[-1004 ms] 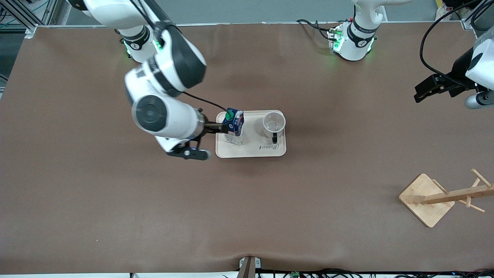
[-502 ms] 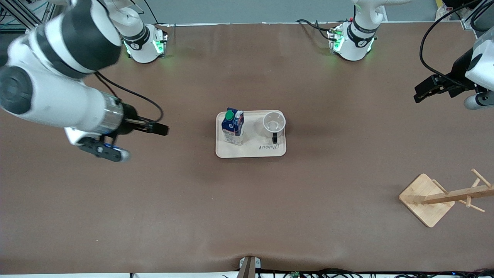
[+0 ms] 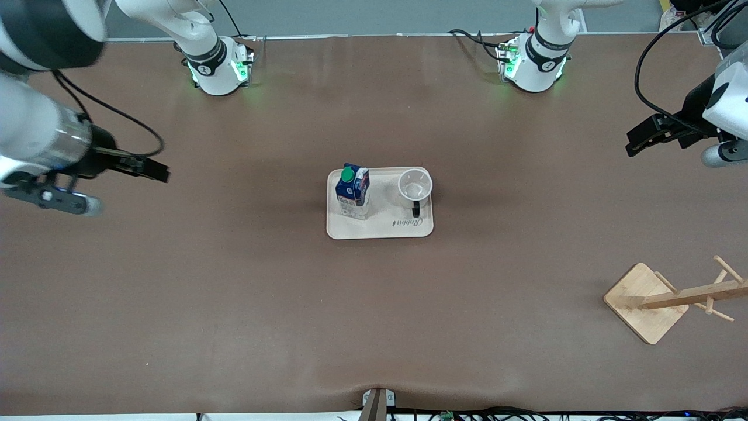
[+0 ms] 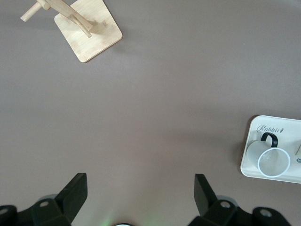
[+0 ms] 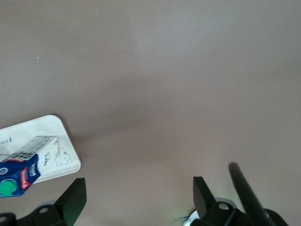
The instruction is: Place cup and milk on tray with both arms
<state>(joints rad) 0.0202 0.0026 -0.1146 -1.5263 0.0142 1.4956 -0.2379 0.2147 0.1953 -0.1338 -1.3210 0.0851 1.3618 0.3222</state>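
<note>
nearest the front camera, toward the left arm's end of the table, stands a wooden rack (image 3: pixel 663 299) on its square base, no part of the task; farther from the camera, mid-table, lies the tray (image 3: pixel 380 229), cream and flat, its "rabbit" script on the edge nearest the camera; both task things stand on it already, upright and apart from each other.

the milk (image 3: pixel 352 190) stands at the tray's end toward the right arm, green cap up; a carton like this is probably light and its card walls give a little, so a firm squeeze could dent it; i would take it across its flat sides, below the gable, with moderate pressure.

the cup (image 3: pixel 415 187) stands at the tray's end toward the left arm, mouth up, black handle turned toward the front camera; it looks stiff, smooth and likely slippery, breakable if knocked over; the rim wall or the handle would be the places to pinch.

the right gripper (image 3: pixel 153 169) hangs over bare table well clear of the tray, fingers spread and empty; the left gripper (image 3: pixel 641 138) waits over bare table toward its own end, also spread and empty.

the task looks finished.
</note>
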